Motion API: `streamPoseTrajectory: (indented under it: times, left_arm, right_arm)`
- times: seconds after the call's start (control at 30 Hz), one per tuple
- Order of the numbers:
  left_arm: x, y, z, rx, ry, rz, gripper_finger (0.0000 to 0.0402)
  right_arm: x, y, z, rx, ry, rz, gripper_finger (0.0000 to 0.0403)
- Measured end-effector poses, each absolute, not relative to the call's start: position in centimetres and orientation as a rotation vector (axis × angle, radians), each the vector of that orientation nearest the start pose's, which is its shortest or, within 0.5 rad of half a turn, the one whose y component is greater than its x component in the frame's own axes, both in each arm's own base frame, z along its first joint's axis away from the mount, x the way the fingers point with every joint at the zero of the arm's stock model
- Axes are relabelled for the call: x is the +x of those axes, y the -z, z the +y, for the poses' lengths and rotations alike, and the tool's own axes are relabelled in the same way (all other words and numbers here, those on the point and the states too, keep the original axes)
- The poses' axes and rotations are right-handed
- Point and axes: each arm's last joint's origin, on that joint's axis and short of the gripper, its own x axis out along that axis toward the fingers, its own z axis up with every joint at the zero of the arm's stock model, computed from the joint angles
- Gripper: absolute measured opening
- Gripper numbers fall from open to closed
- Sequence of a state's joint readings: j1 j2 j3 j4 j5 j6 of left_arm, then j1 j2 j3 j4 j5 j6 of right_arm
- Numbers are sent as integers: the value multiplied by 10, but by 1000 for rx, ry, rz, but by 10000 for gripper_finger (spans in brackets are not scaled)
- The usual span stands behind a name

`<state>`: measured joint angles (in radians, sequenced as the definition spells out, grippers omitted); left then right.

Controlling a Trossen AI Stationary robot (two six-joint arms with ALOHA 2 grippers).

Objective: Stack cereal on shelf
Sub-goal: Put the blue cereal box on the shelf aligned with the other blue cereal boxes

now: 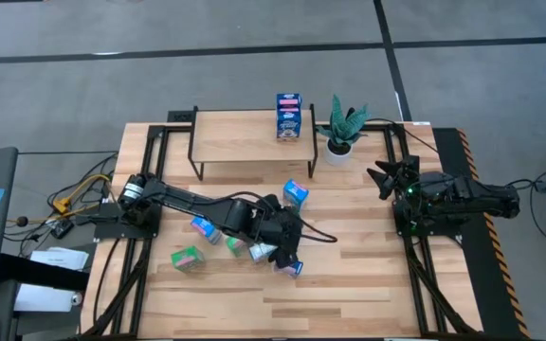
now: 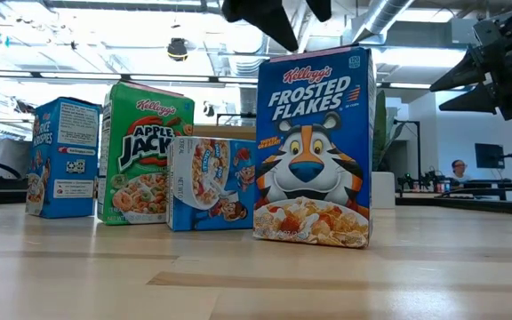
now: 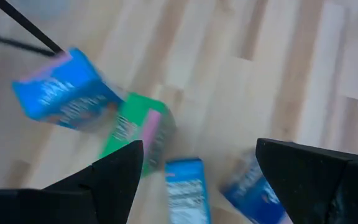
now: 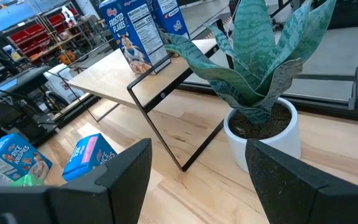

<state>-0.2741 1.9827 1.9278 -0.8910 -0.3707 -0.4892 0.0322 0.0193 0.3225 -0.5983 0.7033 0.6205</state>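
Observation:
Two blue cereal boxes stand upright on the light-wood shelf at the table's far side. Several more blue and green boxes stand or lie on the table's middle: a blue one, a blue one, a green one and a blue Frosted Flakes box. My left gripper is open and empty, hanging above this cluster, just over the Frosted Flakes box. My right gripper is open and empty at the table's right side, near the potted plant.
The potted plant stands just right of the shelf's thin black leg. Black frame rails run along the table's left and right edges. Cables lie off the table's left side. Bare wood lies along the near edge.

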Motion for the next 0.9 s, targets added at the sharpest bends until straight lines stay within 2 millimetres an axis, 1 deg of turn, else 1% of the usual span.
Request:
streamPoseTrajectory:
  times: [0.07, 0.13, 0.23, 0.33, 0.43, 0.5, 0.57, 0.67, 0.73, 0.77, 0.8, 0.83, 0.9]
  left_arm:
    - [417, -314, -102, -208, -251, 875, 302]
    - [420, -314, -97, -186, -184, 891, 302]
    - [427, -319, -90, -156, -147, 825, 302]
    - [433, -323, -83, -239, -118, 778, 302]
    - [429, -327, -83, -268, -65, 801, 302]
    - [415, -342, -91, -258, -40, 792, 302]
    - [393, -363, -99, -233, -39, 787, 302]
    - [351, -384, -112, -164, -153, 828, 302]
    - [327, -389, -125, -84, -252, 823, 302]
    - [317, -387, -133, -52, -275, 817, 302]
    - [310, -381, -142, -41, -279, 822, 302]
    - [307, -370, -150, -48, -265, 840, 302]
    - [309, -341, -168, -67, -193, 879, 302]
  right_arm:
    - [58, -213, -17, 485, 728, 64, 286]
    - [58, -213, -17, 485, 729, 64, 286]
    - [58, -213, -17, 485, 729, 64, 286]
    - [58, -213, -17, 484, 729, 64, 286]
    - [58, -213, -17, 484, 729, 64, 286]
    - [58, -213, -17, 484, 730, 64, 286]
    - [58, -213, -17, 484, 730, 65, 286]
    - [58, -213, -17, 483, 731, 65, 286]
    - [58, -213, -17, 483, 730, 66, 286]
    - [58, -213, -17, 483, 731, 66, 286]
    - [58, -213, -17, 483, 731, 67, 286]
    - [58, -213, -17, 483, 731, 67, 286]
    - [58, -213, -17, 483, 731, 67, 286]
